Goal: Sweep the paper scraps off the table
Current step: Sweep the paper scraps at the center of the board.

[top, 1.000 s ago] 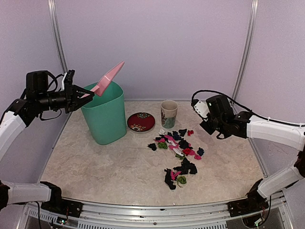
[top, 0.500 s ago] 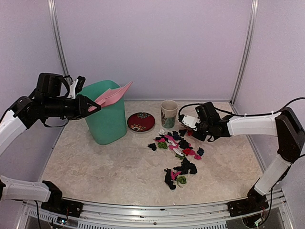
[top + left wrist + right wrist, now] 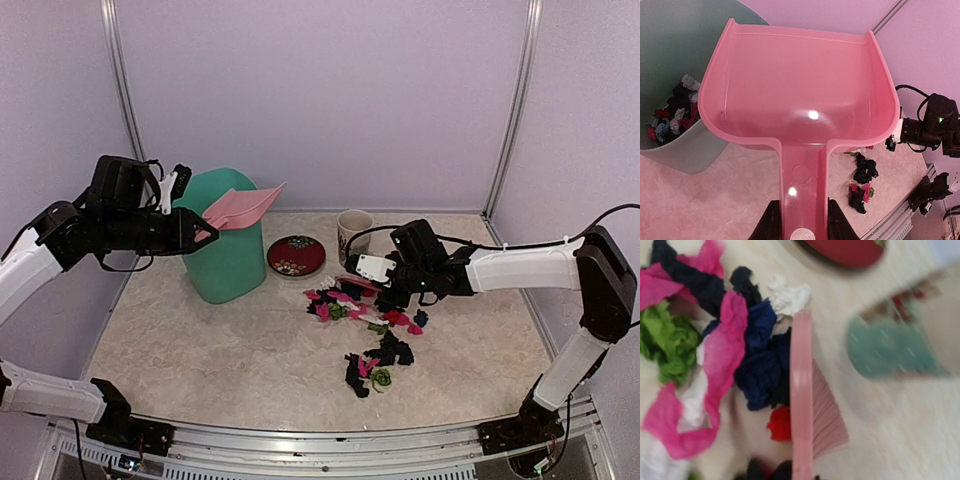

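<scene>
Dozens of small crumpled paper scraps [image 3: 365,322], mostly black with pink, red, green and white among them, lie loose on the beige stone-mottled counter [image 3: 200,350], a little toward 3 o'clock from its centre, with a smaller clump split off at their 6 o'clock. Your right gripper [image 3: 392,288] is closed tight on the pink comb-like plastic brush [image 3: 801,390], which sits low at the 12 o'clock edge of the heap, touching blue, black and red bits. I judge it is set on that far side so a stroke pulls the scraps away from the round red plate [image 3: 296,255] and the patterned beige cup [image 3: 352,234] just behind. Your left gripper [image 3: 804,226] clamps the handle of the pink plastic dustpan [image 3: 800,100], whose pan is empty and held in the air over the rim of the tall green plastic bin [image 3: 222,255] at 10 o'clock on the counter. That position suits tipping a load, and the bin holds scraps at its bottom. With the pan up there, nothing on the counter can receive the sweep, so you will likely need it lowered at the heap's 9 o'clock side before the brush drives anything in.
</scene>
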